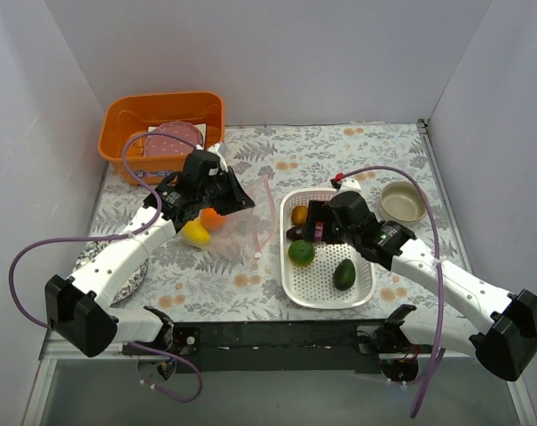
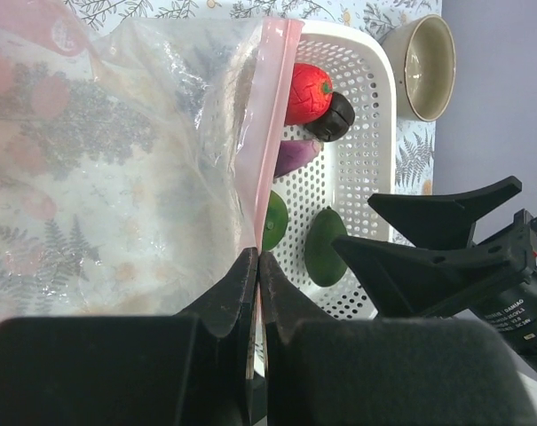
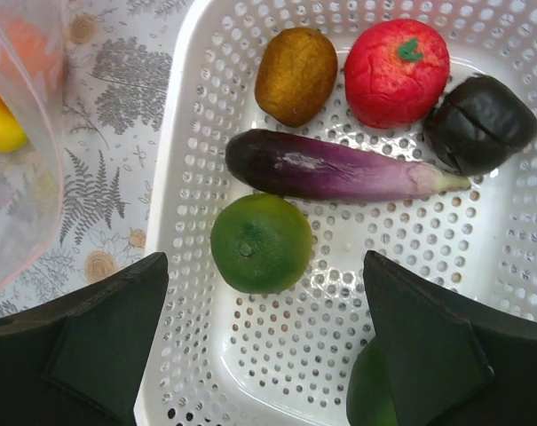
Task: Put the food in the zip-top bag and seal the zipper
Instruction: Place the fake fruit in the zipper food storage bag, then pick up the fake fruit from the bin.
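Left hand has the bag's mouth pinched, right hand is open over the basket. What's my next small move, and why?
Probably lower the right hand across and down onto the darker green fruit and close. That fruit lies near the open fingers with nothing on top of it, and the left hand is shut on the zip-top bag at its mouth edge, holding it ready.

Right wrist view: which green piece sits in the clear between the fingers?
The round green one, just below the eggplant. The other, darker green piece is mostly hidden under a finger.
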You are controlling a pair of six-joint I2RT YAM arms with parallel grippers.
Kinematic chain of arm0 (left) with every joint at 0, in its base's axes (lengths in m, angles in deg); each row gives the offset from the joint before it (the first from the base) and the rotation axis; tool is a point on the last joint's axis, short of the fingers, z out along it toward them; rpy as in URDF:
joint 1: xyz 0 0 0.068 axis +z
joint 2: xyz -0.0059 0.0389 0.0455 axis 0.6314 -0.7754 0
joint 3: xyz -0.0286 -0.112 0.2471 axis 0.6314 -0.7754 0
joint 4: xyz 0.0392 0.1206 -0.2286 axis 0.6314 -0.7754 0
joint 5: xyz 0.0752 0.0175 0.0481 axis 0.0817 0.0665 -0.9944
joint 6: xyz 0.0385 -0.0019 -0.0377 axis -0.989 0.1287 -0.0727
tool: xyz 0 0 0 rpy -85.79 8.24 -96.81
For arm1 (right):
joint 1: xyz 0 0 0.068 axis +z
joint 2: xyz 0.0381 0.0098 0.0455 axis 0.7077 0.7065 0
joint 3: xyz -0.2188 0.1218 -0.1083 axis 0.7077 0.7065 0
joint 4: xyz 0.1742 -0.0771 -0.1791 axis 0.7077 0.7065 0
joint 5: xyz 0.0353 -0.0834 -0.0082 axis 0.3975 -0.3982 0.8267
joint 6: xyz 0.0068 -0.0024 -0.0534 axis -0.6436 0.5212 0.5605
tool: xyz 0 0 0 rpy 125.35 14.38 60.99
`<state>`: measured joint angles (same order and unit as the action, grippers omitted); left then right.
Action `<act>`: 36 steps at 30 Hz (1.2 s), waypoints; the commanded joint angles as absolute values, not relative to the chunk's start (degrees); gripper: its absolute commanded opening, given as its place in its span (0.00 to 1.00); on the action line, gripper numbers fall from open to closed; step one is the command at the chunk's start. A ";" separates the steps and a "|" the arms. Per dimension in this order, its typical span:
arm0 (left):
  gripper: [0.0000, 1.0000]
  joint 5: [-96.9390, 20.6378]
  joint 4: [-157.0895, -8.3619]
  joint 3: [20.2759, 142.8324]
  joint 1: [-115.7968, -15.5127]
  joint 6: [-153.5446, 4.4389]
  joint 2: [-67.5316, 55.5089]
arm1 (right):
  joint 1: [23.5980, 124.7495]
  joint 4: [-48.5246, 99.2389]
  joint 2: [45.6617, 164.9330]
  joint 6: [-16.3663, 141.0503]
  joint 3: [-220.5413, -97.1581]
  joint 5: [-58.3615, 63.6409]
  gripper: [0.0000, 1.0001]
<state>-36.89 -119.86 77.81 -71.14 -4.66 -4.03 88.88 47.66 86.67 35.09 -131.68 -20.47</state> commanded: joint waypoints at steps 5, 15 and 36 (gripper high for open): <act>0.00 -34.90 -117.61 76.97 -70.97 -6.06 -2.85 | 88.73 61.85 87.23 27.59 -131.12 -26.36 0.97; 0.00 -33.14 -115.16 73.73 -70.88 -8.00 -0.66 | 88.73 66.50 88.29 24.51 -128.74 -25.57 0.98; 0.00 -36.13 -117.00 74.69 -70.80 -12.57 -1.36 | 88.82 64.85 91.89 23.10 -123.39 -22.67 0.81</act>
